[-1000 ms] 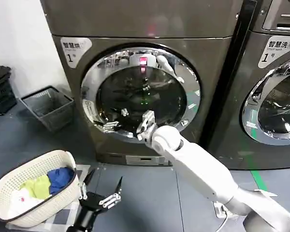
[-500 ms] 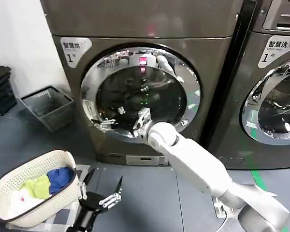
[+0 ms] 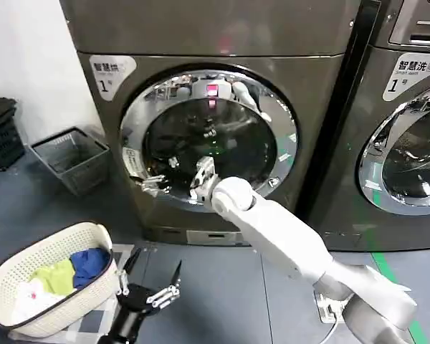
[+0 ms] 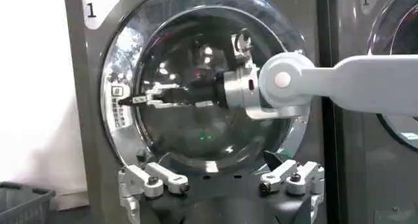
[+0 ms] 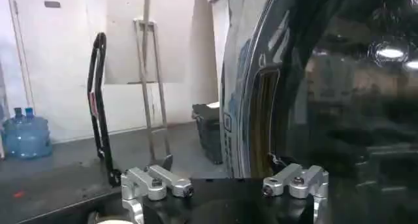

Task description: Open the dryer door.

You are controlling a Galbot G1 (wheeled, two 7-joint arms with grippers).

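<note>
- Right gripper up against the dryer door, fingers spread wide with nothing between them, tips just short of the chrome ring's outer edge on the robot's left.
- Same gripper seen from the left wrist view: tips reaching past the dark glass toward the ring's rim, close beside it; contact not certain.
- Door shut flush against the dark grey machine, directly ahead of and around the right gripper; glass bowl behind the wrist, chrome ring beyond the fingertips.
- In the right wrist view, door edge standing just ahead of the open fingers, a narrow recess visible along the rim there.
- Likely rigid and fairly heavy, hinged on the far side from the fingertips, held by a latch needing a firm pull before swinging freely.
- Chrome and glass probably slippery; best hold judged to be the rim recess at the fingertips, hooked from behind rather than pinched on the polished face.
- Left gripper parked low near the floor, well below the door, fingers splayed open and empty.
</note>
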